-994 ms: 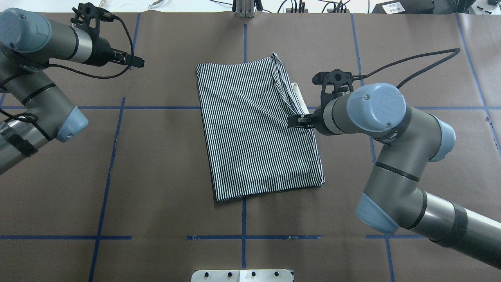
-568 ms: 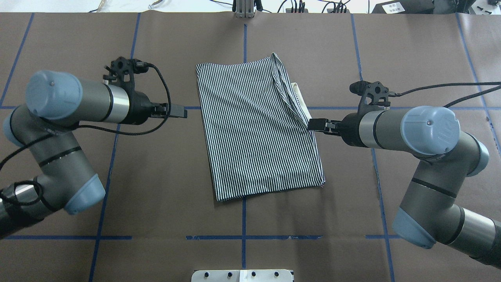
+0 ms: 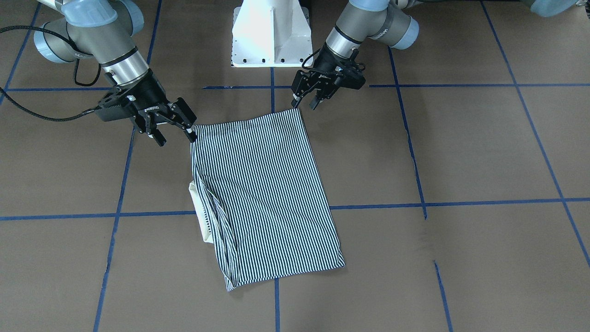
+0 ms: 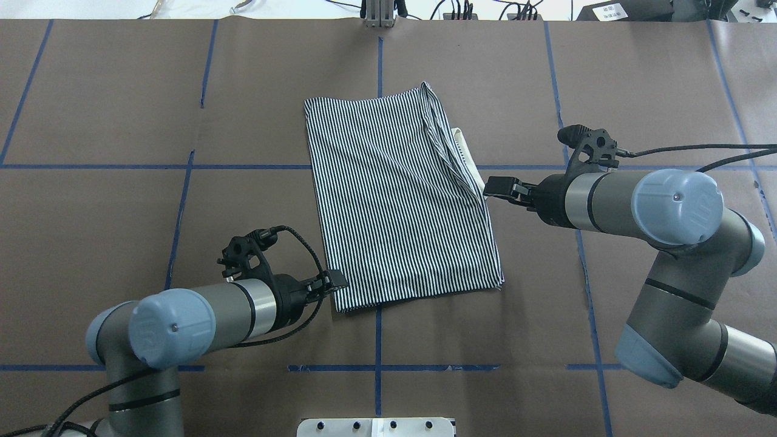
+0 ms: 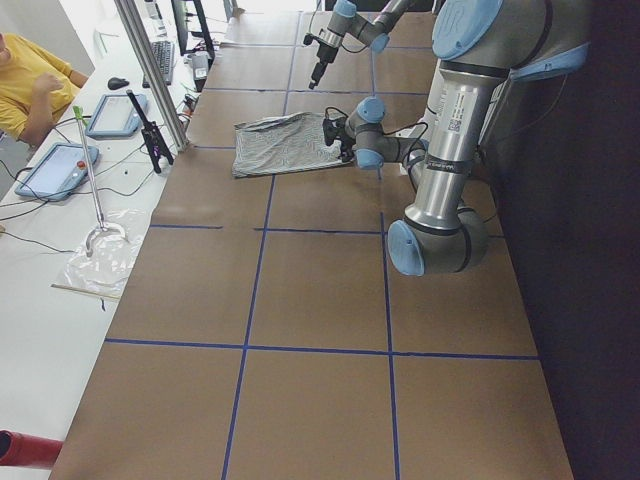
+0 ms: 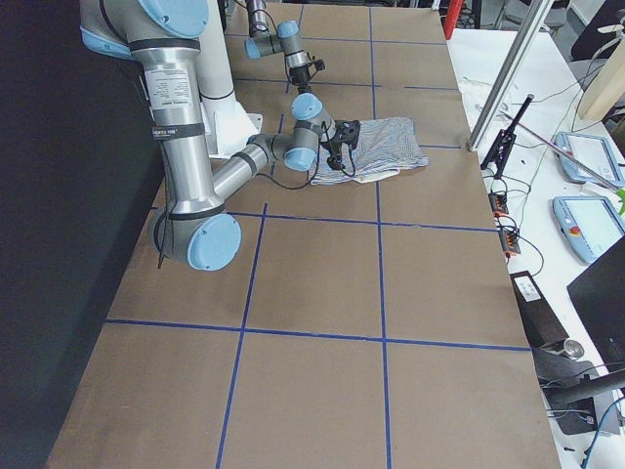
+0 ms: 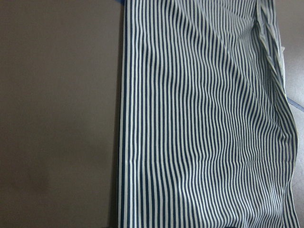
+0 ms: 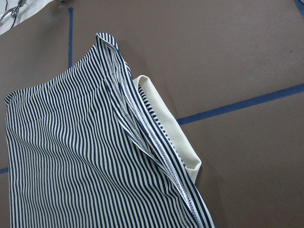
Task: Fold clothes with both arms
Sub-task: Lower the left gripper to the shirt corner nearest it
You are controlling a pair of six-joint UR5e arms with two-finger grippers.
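Note:
The clothes are one navy-and-white striped shirt [image 4: 400, 194] lying folded into a flat rectangle on the brown table, with its cream collar [image 4: 464, 145] poking out at the far right edge. The shirt [image 3: 262, 193] and collar [image 3: 199, 212] also show in the front-facing view. My left gripper [image 4: 337, 282] hovers at the shirt's near-left corner, and the front-facing view shows this left gripper [image 3: 305, 102] open and empty. My right gripper [image 4: 488, 184] sits just outside the shirt's right edge. That right gripper [image 3: 175, 137] is also open, holding nothing. Both wrist views show striped cloth [image 7: 199, 118] and brown table, no fingers.
The white pedestal [image 3: 271, 32] stands at the robot's side of the table. Blue tape lines [image 4: 376, 367] grid the brown surface. A person in yellow [image 5: 30, 80] sits at a side bench with tablets [image 5: 55, 165] and cables beyond the far edge.
The left arm swung from the far-left of the table down to the shirt's near-left corner. The right gripper drew back from over the shirt's right edge to just outside it.

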